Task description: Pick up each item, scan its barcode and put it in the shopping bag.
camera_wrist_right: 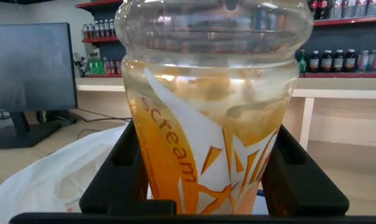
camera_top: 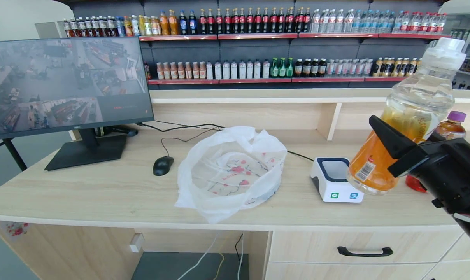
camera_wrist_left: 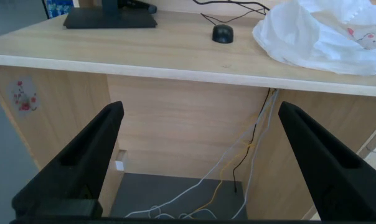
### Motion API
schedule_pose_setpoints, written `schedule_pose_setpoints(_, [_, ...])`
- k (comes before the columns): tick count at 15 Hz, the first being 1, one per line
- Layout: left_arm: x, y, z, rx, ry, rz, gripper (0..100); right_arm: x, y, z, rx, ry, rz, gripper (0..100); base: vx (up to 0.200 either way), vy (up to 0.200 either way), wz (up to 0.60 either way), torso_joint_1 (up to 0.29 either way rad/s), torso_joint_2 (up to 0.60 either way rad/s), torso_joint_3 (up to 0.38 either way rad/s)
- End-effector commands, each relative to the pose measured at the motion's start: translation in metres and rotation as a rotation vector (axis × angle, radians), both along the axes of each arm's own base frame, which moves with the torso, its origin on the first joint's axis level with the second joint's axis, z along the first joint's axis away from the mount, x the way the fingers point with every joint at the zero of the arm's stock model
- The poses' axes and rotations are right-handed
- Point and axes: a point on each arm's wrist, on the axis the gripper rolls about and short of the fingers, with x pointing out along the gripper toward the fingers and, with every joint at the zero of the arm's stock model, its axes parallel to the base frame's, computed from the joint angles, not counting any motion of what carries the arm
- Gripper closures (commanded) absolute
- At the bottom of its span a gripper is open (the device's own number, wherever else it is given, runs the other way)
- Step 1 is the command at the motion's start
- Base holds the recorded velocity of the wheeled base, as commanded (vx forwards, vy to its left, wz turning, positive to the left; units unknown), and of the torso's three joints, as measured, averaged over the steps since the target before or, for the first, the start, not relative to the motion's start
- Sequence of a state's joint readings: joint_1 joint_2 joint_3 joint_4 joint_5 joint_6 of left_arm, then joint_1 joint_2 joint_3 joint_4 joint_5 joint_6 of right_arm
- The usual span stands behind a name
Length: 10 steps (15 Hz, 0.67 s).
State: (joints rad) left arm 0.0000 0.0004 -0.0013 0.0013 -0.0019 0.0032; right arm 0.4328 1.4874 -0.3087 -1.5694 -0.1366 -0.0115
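The right hand [camera_top: 399, 153] clamps one orange bottle [camera_top: 412, 112] beside one scanner [camera_top: 335, 182], near one bag [camera_top: 231, 173]; left hand [camera_wrist_left: 200, 121] spread apart.

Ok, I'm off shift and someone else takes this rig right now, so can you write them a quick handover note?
Left gripper: open, empty, low in front of the counter.
Right gripper: shut on the orange drink bottle, held tilted just beside the barcode scanner.
Shopping bag: open, mid-counter, no item visible inside.
Done: this bottle picked up; whether it was scanned, cannot tell.
Left: scan it, bag it, then the purple-capped bottle behind the right arm.
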Motion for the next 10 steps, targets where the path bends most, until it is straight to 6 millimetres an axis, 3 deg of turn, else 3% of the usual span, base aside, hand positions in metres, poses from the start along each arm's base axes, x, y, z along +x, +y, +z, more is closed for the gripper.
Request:
schedule_pose_setpoints(1, [0.0, 0.0, 0.0, 0.0, 0.0, -0.001, 0, 0.004, -0.001, -0.001, -0.002, 0.002, -0.011, 100, 0.0, 0.2, 0.0, 0.007, 0.01, -0.002])
schedule_pose_setpoints(5, [0.0, 0.0, 0.0, 0.0, 0.0, -0.001, 0, 0.009, -0.004, -0.002, -0.007, 0.009, -0.033, 100, 0.0, 0.2, 0.0, 0.006, 0.0, 0.004])
schedule_pose_setpoints(10, [0.0, 0.0, 0.0, 0.0, 0.0, -0.001, 0, 0.019, 0.0, -0.001, -0.007, 0.005, -0.034, 100, 0.0, 0.0, 0.0, 0.0, 0.0, 0.0])
